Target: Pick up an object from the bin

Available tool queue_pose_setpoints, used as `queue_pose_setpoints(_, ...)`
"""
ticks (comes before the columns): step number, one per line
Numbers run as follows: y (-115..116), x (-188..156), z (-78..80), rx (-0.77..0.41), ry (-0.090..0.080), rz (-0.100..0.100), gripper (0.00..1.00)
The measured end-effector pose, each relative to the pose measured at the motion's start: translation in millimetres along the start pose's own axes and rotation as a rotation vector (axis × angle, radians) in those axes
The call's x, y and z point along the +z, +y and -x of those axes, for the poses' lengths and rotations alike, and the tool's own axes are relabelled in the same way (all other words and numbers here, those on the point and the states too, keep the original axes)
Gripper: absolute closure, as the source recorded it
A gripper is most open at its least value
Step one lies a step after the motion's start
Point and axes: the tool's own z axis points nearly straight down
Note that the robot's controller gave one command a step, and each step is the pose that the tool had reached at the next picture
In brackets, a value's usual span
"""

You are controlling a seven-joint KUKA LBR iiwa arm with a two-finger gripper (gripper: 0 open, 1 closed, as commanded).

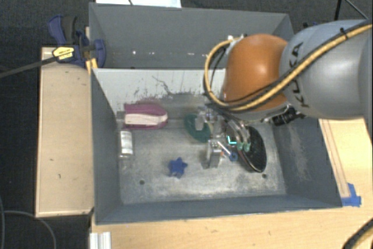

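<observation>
Grey bin (186,38): five small things lie spread on its floor.
Around: a pink-and-white block (144,115) sits at the back left. A silvery cylinder (126,144) lies by the left wall, just in front of the block. A blue star (177,167) lies nearer the front, left of the gripper and apart from it.
In the way: the wrist's orange cover (253,70) and its cables hang over the bin's right middle and hide the oval's upper end.
Gripper (214,157): it is low over the floor in the right middle. Whether it is open or closed cannot be told.
Nearest things: a teal lump (195,127) lies just beside the gripper, up and to its left. A black oval (255,153) lies just beside it on the right.
Oval's axis: it lies flat, its length slanting from the back toward the front right.
Lump's axis: partly hidden, so it cannot be told.
</observation>
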Motion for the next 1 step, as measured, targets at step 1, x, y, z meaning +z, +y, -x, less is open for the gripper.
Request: queue_pose_setpoints(1,66.1,93.9,-13.9,-0.65,-0.002,0.0,0.0)
